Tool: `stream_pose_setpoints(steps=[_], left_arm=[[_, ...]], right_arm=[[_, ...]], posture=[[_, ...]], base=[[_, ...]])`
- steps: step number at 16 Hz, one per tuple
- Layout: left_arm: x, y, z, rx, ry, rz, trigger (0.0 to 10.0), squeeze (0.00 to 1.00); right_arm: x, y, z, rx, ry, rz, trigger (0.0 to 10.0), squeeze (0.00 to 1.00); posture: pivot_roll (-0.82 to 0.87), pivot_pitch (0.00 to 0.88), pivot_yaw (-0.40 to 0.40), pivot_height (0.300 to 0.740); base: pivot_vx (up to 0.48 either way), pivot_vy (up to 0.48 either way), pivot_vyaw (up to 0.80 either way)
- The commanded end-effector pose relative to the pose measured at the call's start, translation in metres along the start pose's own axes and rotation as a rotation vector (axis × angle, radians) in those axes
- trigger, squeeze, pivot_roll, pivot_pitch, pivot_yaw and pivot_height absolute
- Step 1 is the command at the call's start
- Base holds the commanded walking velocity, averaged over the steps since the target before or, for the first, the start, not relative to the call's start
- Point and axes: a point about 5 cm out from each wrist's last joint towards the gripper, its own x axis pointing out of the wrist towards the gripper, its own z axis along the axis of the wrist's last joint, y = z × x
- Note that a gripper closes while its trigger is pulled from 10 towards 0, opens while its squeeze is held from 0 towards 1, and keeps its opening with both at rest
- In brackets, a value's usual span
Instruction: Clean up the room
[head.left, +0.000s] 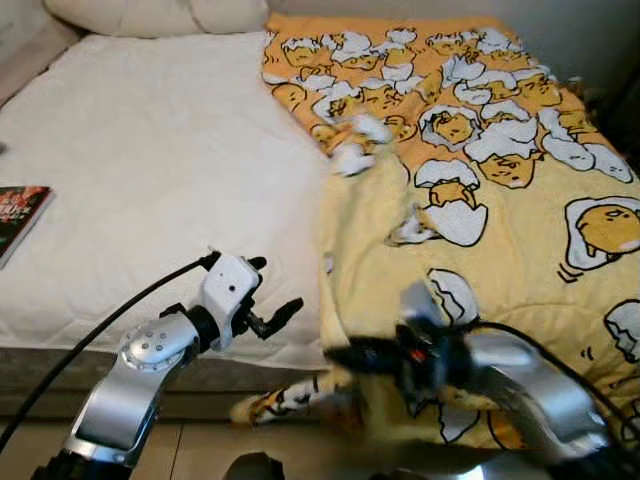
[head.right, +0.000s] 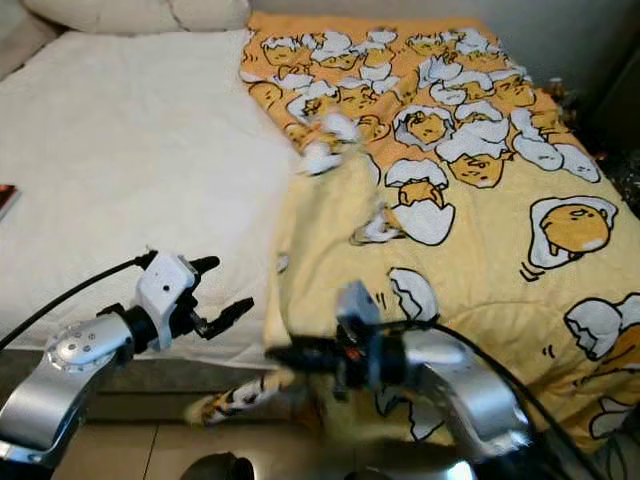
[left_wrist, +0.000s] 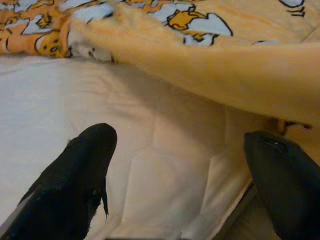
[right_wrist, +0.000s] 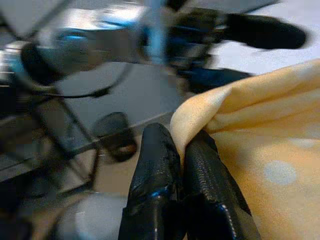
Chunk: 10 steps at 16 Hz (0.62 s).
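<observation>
In the right wrist view we see the two black fingers (right_wrist: 200, 170) of the right gripper (right_wrist: 181, 150) pressed together, with a fold of the yellow blanket's (head.left: 500, 230) edge pinched between them. In the head views this gripper (head.left: 345, 357) is blurred; it sits at the blanket's lower left corner, just past the foot of the bed, and the cloth bunches around it. A patterned corner of the blanket hangs below the mattress edge toward the tiled floor (head.left: 190, 440).

We see the left gripper (head.left: 272, 300) with its fingers spread wide apart and nothing between them. It hangs over the near edge of the white mattress pad (head.left: 150, 200), just to the left of the blanket's edge and apart from it. In the left wrist view, the two fingertips (left_wrist: 90, 165) frame the quilted white surface, with the raised fold of the blanket beyond them.

The blanket, printed with egg cartoon figures, covers the right half of the bed from head to foot. Its left edge is folded back and rumpled along the middle of the bed. The left half shows the bare white pad. A pillow (head.left: 150, 15) lies at the head of the bed. A dark book (head.left: 18, 215) lies at the far left edge of the pad, well apart from both grippers.
</observation>
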Motion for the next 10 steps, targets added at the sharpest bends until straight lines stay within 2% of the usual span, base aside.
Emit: stream_pose_setpoints(steps=[1,2,4,5,7,10], left_arm=[[-0.001,-0.002,-0.001,0.005,0.003,-0.014,10.0,0.0],[-0.001,-0.002,-0.002,0.006,0.003,-0.014,10.0,0.0],[-0.001,-0.002,-0.002,0.012,0.005,-0.01,10.0,0.0],[-0.002,-0.002,-0.003,0.015,0.007,-0.008,10.0,0.0],[-0.002,0.001,-0.004,0.028,0.02,0.018,10.0,0.0],[0.001,0.006,-0.002,0.033,0.01,0.046,10.0,0.0]], right_arm=[[0.003,0.009,0.004,-0.009,-0.004,0.066,0.0,0.0],[0.002,0.008,0.001,-0.028,0.02,0.028,10.0,0.0],[-0.006,-0.012,-0.009,-0.026,0.075,-0.166,10.0,0.0],[-0.01,-0.02,-0.012,-0.009,0.086,-0.262,10.0,1.0],[-0.014,-0.022,-0.017,0.008,0.121,-0.31,10.0,1.0],[-0.015,-0.026,-0.02,-0.044,0.164,-0.38,10.0,1.0]], posture=[[0.1,0.016,0.015,0.74],[0.09,0.012,0.011,0.74],[0.09,0.008,0.009,0.74],[0.09,0.007,0.009,0.74],[0.1,0.009,0.009,0.74],[0.09,0.003,0.011,0.74]], base=[[0.0,0.0,0.0],[0.0,0.0,0.0],[0.0,0.0,0.0],[0.0,0.0,0.0],[0.0,0.0,0.0],[0.0,0.0,0.0]])
